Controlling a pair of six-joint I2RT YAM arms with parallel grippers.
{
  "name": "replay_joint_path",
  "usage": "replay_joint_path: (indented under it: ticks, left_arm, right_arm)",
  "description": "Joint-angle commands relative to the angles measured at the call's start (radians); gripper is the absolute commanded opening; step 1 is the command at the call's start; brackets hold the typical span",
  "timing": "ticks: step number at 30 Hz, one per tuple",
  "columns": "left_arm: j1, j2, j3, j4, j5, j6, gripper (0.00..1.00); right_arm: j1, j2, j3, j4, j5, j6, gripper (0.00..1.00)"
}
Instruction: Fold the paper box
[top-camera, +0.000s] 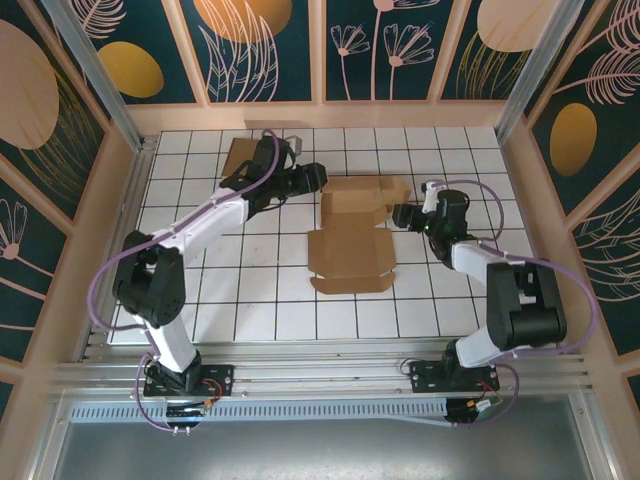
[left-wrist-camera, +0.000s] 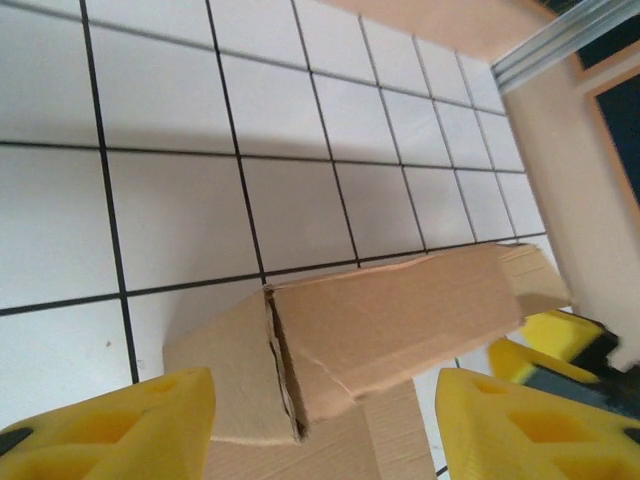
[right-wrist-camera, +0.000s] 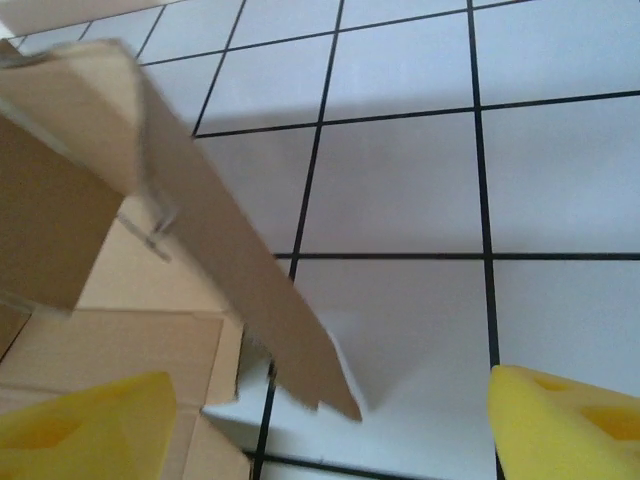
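The brown paper box lies partly folded mid-table, its back walls raised and its front panel flat. My left gripper is at the box's back left corner. In the left wrist view it is open, and its yellow fingers straddle the raised back wall without touching it. My right gripper is at the box's right side. Through the right wrist camera it is open too, with a tilted side flap rising between its fingers.
A second flat cardboard piece lies at the back left, under the left arm. The white gridded table is ringed by a low tan wall. The right gripper's yellow fingertips show beside the box's right side.
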Motion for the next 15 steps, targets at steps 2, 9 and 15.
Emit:
replay_joint_path:
  ticks: [2,9,15]
  left_arm:
    - [-0.075,-0.154,-0.084,-0.041,-0.113,0.043,0.58]
    - [-0.3,-0.199,-0.247,0.081,-0.226,-0.075,0.35]
    - [-0.4,0.044,-0.214,0.281,-0.181,-0.184,0.02]
  right_arm:
    - [-0.003,0.102,0.134,-0.033,0.014,-0.022,0.67]
    - [0.021,0.109,0.143,-0.041,0.003,0.027,0.25]
    - [0.067,0.041,0.097,-0.044,0.049,0.025,0.15]
